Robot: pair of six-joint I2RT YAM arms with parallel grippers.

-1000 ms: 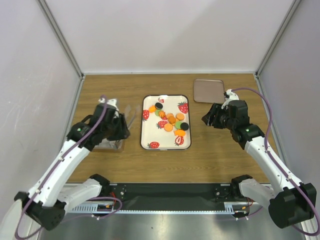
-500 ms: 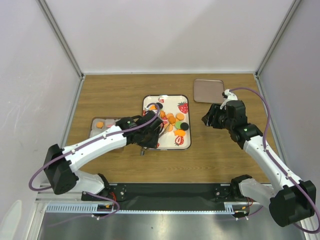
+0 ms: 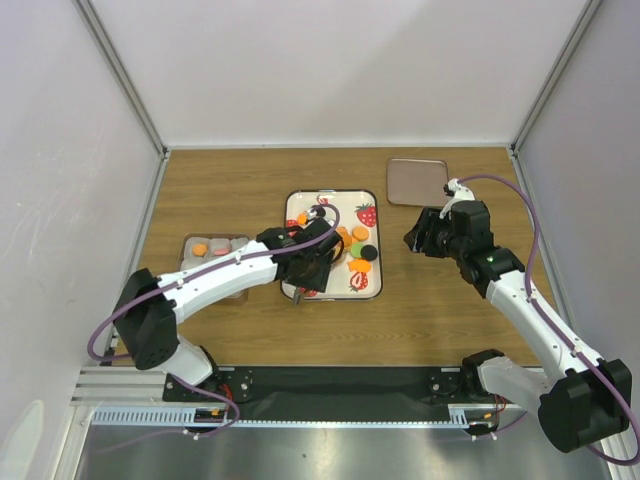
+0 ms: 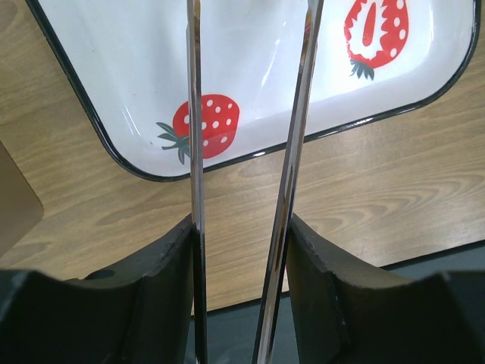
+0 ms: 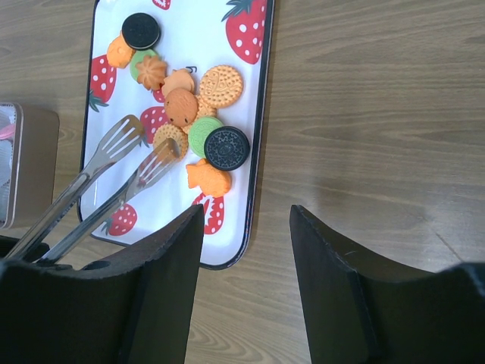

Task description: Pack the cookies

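Observation:
The cookies (image 3: 351,246) lie in a heap on the white strawberry-print tray (image 3: 296,222); the right wrist view shows orange, green and black cookies (image 5: 198,114). My left gripper (image 3: 310,266) hovers over the tray's near left part, shut on metal tongs (image 5: 114,173). The forked tong tips stand apart, just left of the heap, with nothing between them. In the left wrist view the two tong blades (image 4: 195,152) run between my fingers (image 4: 163,258) over the tray (image 4: 265,61). My right gripper (image 3: 416,240) stands open and empty to the right of the tray.
A small box (image 3: 190,268) with an orange and a pink cookie sits at the left. A flat metal lid (image 3: 417,181) lies at the back right. Bare wood shows between the tray and the right gripper (image 5: 246,220).
My left arm has swung right from the box at the left to above the tray, carrying the tongs. The right arm has not moved.

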